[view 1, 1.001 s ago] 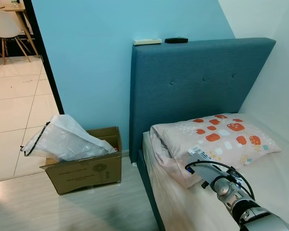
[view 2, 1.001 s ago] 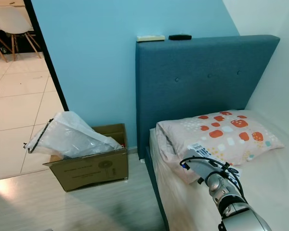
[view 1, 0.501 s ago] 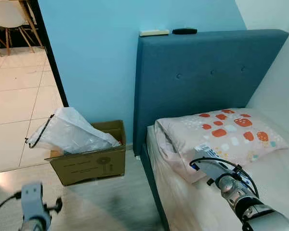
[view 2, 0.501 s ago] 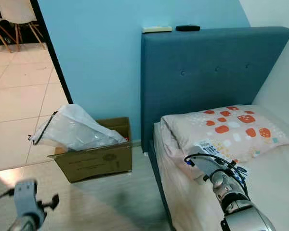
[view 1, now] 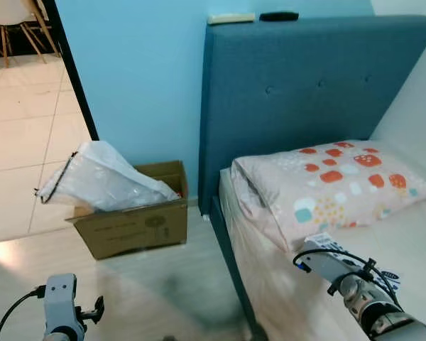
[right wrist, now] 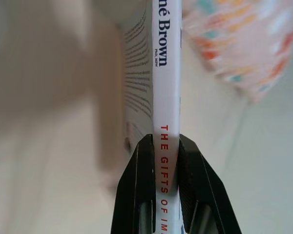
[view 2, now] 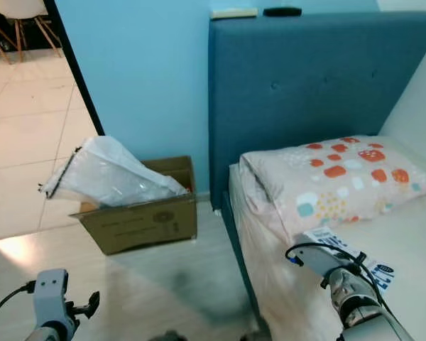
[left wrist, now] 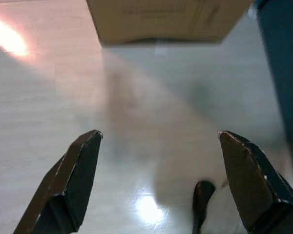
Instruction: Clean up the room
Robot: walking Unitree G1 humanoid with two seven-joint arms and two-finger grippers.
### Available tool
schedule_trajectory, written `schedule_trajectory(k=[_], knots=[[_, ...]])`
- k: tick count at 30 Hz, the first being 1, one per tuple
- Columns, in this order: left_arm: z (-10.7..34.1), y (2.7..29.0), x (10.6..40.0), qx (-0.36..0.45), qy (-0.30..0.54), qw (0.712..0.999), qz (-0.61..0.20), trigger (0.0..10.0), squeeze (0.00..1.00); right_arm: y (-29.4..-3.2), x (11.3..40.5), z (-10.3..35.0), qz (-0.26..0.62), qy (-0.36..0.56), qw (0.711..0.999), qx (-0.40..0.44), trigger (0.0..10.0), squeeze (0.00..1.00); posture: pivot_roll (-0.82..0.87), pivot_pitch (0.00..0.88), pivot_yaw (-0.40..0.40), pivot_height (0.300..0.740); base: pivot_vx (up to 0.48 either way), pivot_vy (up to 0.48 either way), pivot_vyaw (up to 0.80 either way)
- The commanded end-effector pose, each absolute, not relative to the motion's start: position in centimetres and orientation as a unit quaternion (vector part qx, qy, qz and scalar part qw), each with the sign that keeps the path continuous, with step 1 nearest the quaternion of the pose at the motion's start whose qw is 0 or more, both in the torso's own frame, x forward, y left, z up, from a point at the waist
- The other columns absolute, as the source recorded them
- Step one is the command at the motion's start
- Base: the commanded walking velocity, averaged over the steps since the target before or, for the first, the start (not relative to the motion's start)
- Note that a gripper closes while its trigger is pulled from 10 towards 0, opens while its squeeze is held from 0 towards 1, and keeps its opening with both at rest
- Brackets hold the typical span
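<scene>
Right wrist view — white-spined book (right wrist: 167, 97), red lettering

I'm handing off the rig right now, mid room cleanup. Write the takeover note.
Right gripper: shut on a white book, held over the bed near the patterned pillow.
Left gripper: open, holding nothing, low over the floor.
Cardboard box with a plastic bag in it stands on the floor beside the headboard.
Done: book picked up.
Left: put the book away.
</scene>
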State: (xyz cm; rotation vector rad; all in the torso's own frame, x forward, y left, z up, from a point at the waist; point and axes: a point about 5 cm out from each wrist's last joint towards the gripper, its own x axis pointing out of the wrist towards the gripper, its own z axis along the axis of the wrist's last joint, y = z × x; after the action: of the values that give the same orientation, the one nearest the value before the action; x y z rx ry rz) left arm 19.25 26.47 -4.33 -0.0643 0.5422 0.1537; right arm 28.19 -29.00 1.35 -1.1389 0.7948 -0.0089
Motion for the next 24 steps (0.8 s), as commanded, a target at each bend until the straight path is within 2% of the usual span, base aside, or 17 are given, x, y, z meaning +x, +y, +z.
schedule_trajectory(k=[1, 8, 12, 13, 14, 15, 16, 17, 20, 23, 24], knots=[[-4.7, 26.1, 18.4, -0.024, 0.275, 0.959, 0.061, 10.0, 0.0, -29.7, 27.7, 1.3, -0.014, 0.369, 0.761, -0.533, 10.0, 0.0, 0.14, 0.212, -0.008, 0.61, 0.0, 0.0, 0.0], [-5.1, 26.2, 17.1, -0.017, 0.283, 0.958, 0.051, 10.0, 0.0, -29.9, 28.0, 1.7, -0.028, 0.36, 0.759, -0.543, 10.0, 0.0, 0.16, 0.24, -0.002, 0.585, 0.0, 0.0, 0.0], [-5.0, 26.3, 17.0, -0.016, 0.277, 0.959, 0.05, 10.0, 0.0, -29.7, 28.1, 1.7, -0.046, 0.364, 0.783, -0.502, 10.0, 0.0, 0.16, 0.246, -0.006, 0.573, 0.0, 0.0, 0.0], [-4.9, 26.3, 17.0, -0.017, 0.276, 0.96, 0.05, 10.0, 0.0, -29.4, 28.2, 1.7, -0.054, 0.364, 0.8, -0.474, 10.0, 0.0, 0.17, 0.251, -0.009, 0.573, 0.0, 0.0, 0.0], [-4.9, 26.2, 17.0, -0.017, 0.274, 0.96, 0.049, 10.0, 0.0, -28.7, 28.6, 1.6, -0.071, 0.364, 0.842, -0.393, 10.0, 0.0, 0.17, 0.257, -0.01, 0.573, 0.0, 0.0, 0.0], [-4.9, 26.2, 17.0, -0.017, 0.274, 0.96, 0.049, 10.0, 0.0, -28.7, 28.6, 1.6, -0.071, 0.364, 0.842, -0.393, 10.0, 0.0, 0.17, 0.257, -0.01, 0.573, 0.0, 0.0, 0.0], [-5.0, 26.0, 16.9, -0.017, 0.274, 0.961, 0.046, 10.0, 0.0, -27.4, 29.4, 1.8, -0.096, 0.35, 0.89, -0.274, 10.0, 0.0, 0.17, 0.261, -0.012, 0.573, 0.0, 0.0, 0.0], [-5.0, 25.9, 16.9, -0.018, 0.274, 0.961, 0.044, 10.0, 0.0, -27.0, 29.9, 2.0, -0.108, 0.339, 0.904, -0.236, 10.0, 0.0, 0.17, 0.265, -0.012, 0.573, 0.0, 0.0, 0.0], [-5.0, 25.8, 16.8, -0.018, 0.274, 0.961, 0.042, 10.0, 0.0, -26.6, 30.3, 2.3, -0.119, 0.33, 0.912, -0.213, 10.0, 0.0, 0.17, 0.265, -0.012, 0.573, 0.0, 0.0, 0.0], [-5.2, 25.3, 16.6, -0.019, 0.275, 0.96, 0.036, 10.0, 0.0, -25.8, 31.1, 2.8, -0.171, 0.312, 0.931, -0.076, 10.0, 0.0, 0.17, 0.268, -0.016, 0.573, 0.0, 0.0, 0.0], [-5.2, 25.2, 16.5, -0.02, 0.276, 0.96, 0.035, 10.0, 0.0, -25.5, 31.4, 3.0, -0.178, 0.307, 0.933, -0.057, 10.0, 0.0, 0.17, 0.268, -0.019, 0.573, 0.0, 0.0, 0.0]])
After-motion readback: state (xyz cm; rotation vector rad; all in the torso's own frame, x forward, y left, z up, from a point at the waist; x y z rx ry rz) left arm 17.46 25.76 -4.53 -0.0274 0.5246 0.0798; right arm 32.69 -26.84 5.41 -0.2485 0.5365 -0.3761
